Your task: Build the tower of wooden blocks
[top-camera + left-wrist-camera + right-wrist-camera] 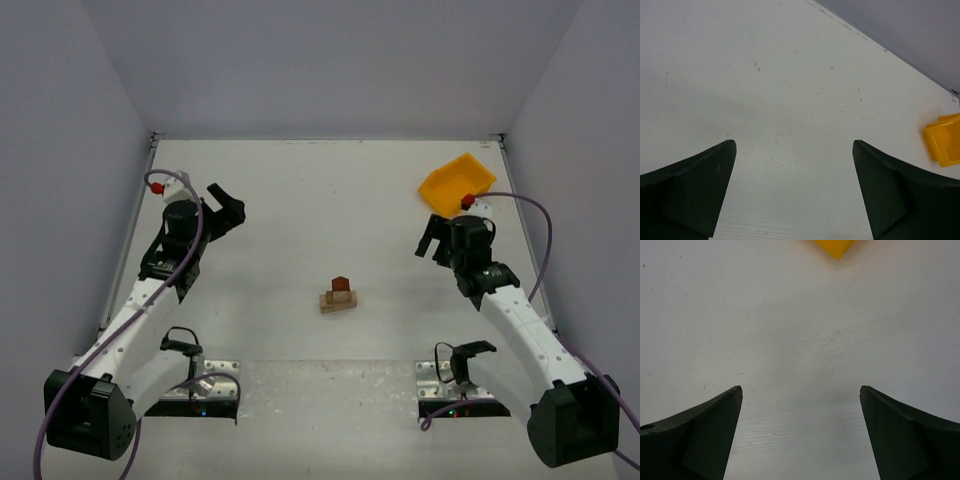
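Rear overhead view, close wrist views, sharing yellow bin [456,182]

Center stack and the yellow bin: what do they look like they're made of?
Pale blocks: probably bare wood, matte tan; too small to see grain. Top block: reddish-brown, maybe stained or a darker wood, can't tell. Bin: looks like moulded plastic, even bright yellow, smooth thin walls.
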